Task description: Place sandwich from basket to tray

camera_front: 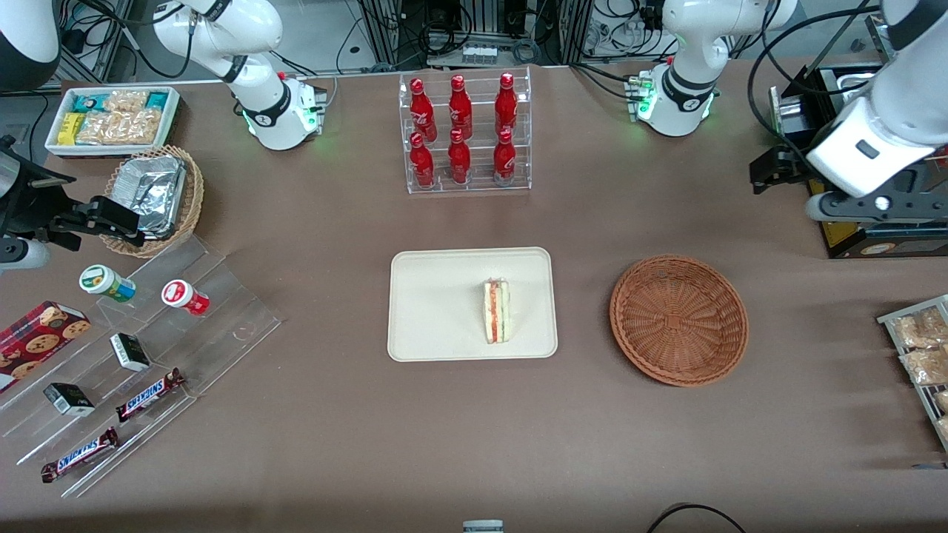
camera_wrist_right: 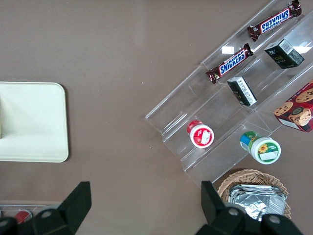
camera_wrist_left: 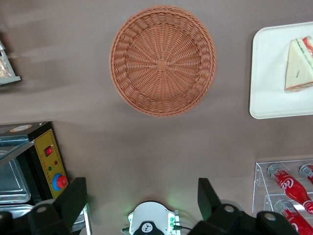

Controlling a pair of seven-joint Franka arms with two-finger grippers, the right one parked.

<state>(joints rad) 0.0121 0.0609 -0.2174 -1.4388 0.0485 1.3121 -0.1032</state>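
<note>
Sandwich on the cream tray, wicker basket bare.

Front view: the wedge stands on its edge on the tray, a little off the middle toward the basket; the gripper hangs at the working arm's end of the table, farther from the camera than the basket. Left wrist view: the gripper has its fingers spread wide and released, holding nothing, above bare tablecloth near the basket; the sandwich lies on the tray.
</note>
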